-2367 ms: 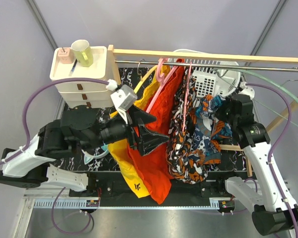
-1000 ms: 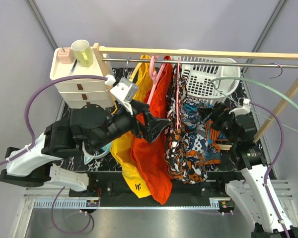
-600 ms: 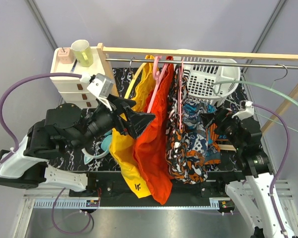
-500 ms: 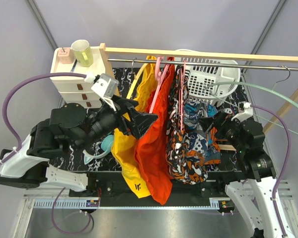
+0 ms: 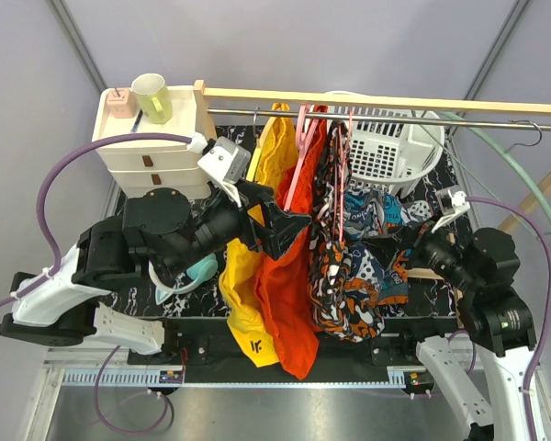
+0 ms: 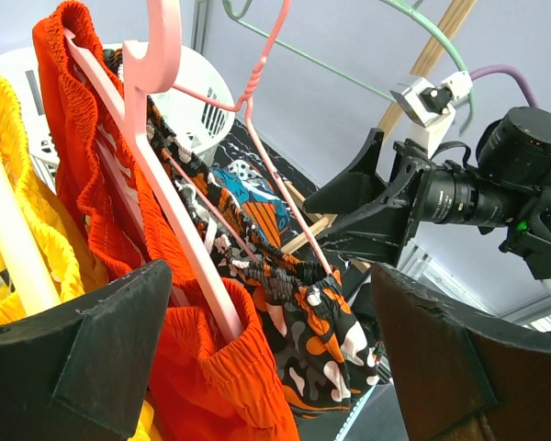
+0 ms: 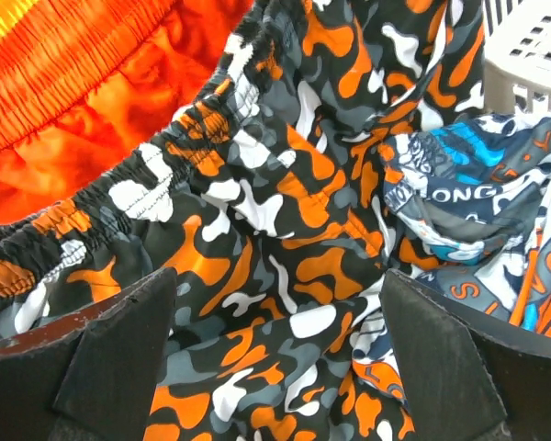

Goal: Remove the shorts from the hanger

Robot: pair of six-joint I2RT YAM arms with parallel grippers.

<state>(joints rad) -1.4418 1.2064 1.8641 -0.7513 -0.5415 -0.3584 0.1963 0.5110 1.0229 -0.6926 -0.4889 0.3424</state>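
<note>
Item: camo shorts point(image 7: 257, 230) on thin pink hanger point(image 6: 287, 184); blue shorts point(image 7: 459, 220) at their 3 o'clock, possibly already loose.
Right hand point(image 5: 411, 250): wide, empty; should pinch the waistband point(image 7: 101, 211) and draw toward 6 o'clock.
Left hand point(image 5: 274, 230): wide, empty; could steady the hanger.

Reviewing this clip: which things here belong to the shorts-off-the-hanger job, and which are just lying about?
Job:
- camo shorts
- blue patterned shorts
- thin pink hanger
- left gripper, open
- right gripper, open

Lying about:
- yellow shorts
- orange-red shorts
- laundry basket
- mug
- drawer unit
</note>
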